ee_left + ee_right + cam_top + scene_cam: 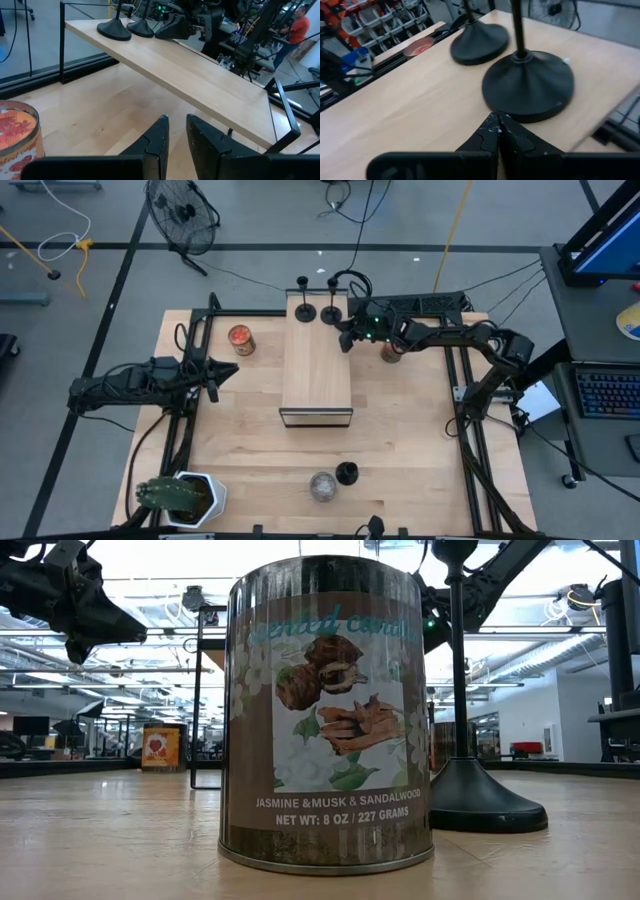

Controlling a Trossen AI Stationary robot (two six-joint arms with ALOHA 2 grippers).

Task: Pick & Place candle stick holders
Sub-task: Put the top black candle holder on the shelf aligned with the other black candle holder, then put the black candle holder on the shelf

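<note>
Two matte-black candle stick holders [303,310] [332,313] stand on their disc bases at the far end of a raised wooden shelf [316,375]. A third holder [346,473] stands on the table near the front edge. My right gripper [347,335] is shut with nothing in it. It sits low over the shelf, its tips [498,120] at the rim of the right-hand holder's base [527,85]. The other base [479,42] lies beyond. My left gripper [177,127] waits left of the shelf, slightly open and holding nothing. My right gripper's shut fingertips come almost level from the shelf's right side to the rim of the right-hand holder's base [506,112]. I cannot tell whether they touch it. The holder stands upright on the shelf.
A tin with an orange-red top [240,339] stands left of the shelf, another [391,352] under my right arm. A shiny round tin [322,485] sits beside the third holder. It fills the low view [325,710]. A potted plant [185,495] occupies the near left corner.
</note>
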